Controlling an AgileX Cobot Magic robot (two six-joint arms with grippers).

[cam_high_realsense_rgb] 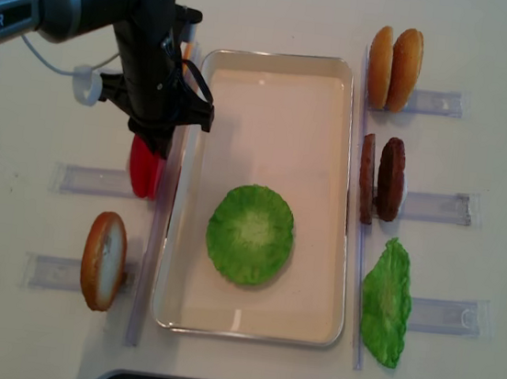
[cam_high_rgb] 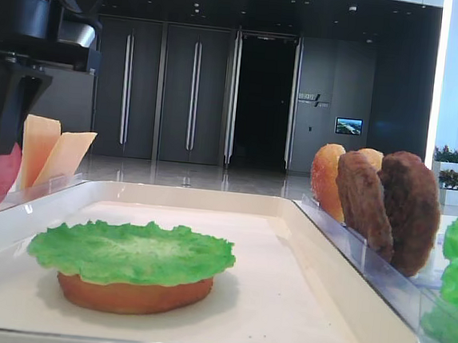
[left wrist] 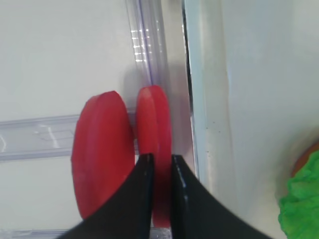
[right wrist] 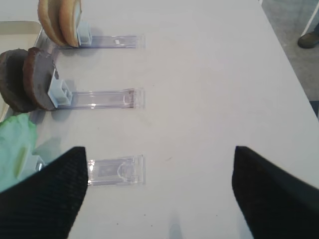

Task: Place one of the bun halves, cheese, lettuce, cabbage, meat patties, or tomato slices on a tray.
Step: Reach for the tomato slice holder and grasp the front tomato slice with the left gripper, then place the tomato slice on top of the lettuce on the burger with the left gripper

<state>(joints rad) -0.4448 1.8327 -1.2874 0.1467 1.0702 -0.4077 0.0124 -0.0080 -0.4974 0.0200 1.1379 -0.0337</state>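
Left gripper [left wrist: 158, 172] clenched edge-on across upright tomato slice [left wrist: 152, 124] in rack [left wrist: 30, 142] beside tray [left wrist: 202, 99]; stiff, light, smooth plastic, best pinched across flat faces

Tomato slices [left wrist: 102, 154] are matte red plastic, racks [right wrist: 107, 98] clear glossy plastic, patties [cam_high_rgb: 386, 205] rough dark brown, lettuce [cam_high_rgb: 132, 251] ruffled green, tray [cam_high_realsense_rgb: 280, 86] smooth off-white with glossy rim.
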